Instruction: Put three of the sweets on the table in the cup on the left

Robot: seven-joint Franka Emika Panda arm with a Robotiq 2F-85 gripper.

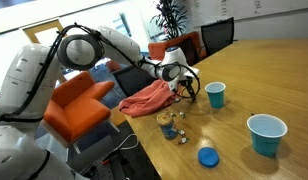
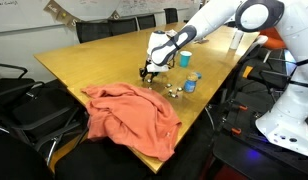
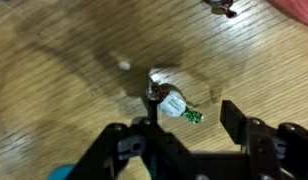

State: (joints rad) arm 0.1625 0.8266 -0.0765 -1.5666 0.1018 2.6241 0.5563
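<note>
My gripper [image 3: 189, 122] is open and hangs low over the wooden table [image 1: 264, 70], with nothing between its fingers. A sweet lies just ahead of its left finger, in a white wrapper with one green and one [image 3: 154, 92] brown end. Another sweet [image 3: 225, 8] lies farther off. In an exterior view the gripper [image 1: 183, 90] is between the orange cloth and the small teal cup [image 1: 215, 94], which stands upright a short way off. More sweets [image 1: 175, 132] lie beside an open jar. The gripper also shows in the other exterior view [image 2: 151, 72].
A crumpled orange cloth [image 1: 146, 99] lies at the table edge near the arm. A wider teal cup [image 1: 266, 134], a flat blue disc [image 1: 207, 156] and a short open jar [image 1: 166, 122] stand on the table. Chairs surround the table.
</note>
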